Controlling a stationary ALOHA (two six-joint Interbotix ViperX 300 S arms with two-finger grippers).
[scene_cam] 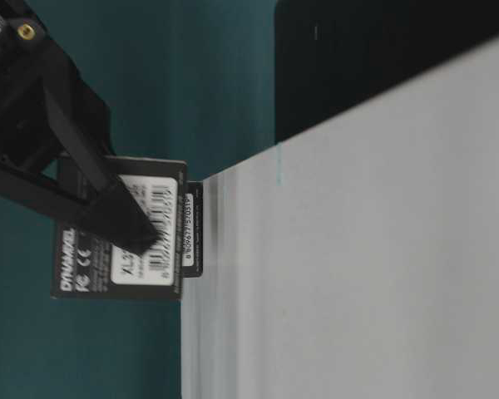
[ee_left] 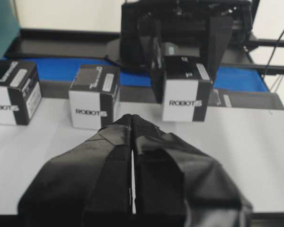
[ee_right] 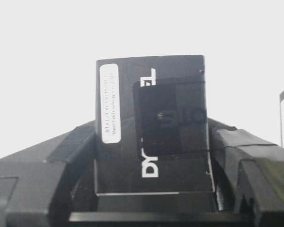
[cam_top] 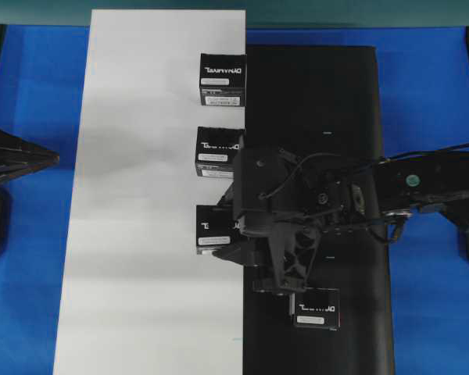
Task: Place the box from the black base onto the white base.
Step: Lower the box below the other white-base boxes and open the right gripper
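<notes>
The box (ee_right: 151, 127) sits pinched between the two fingers of the right gripper (ee_right: 154, 189), one finger on each side of it, at the right edge of the white base (cam_top: 141, 195) beside the seam with the black base (cam_top: 320, 117). In the overhead view the arm covers only the right part of this box, leaving most of its top showing; the right wrist view shows its top face with the white label strip and logo, over plain white. Two more boxes stand above it along the same white edge, the upper box (cam_top: 222, 80) and the middle box (cam_top: 219, 151), with gaps between them. A fourth box (cam_top: 316, 308) lies on the black base near its lower end, just below the gripper. The white base to the left of the row is bare, and blue tabletop (cam_top: 430, 94) borders both sheets. The left gripper (ee_left: 132, 124) shows fingers pressed together, facing the row of boxes from across the white sheet. The table-level view shows a barcode side label of a box.
</notes>
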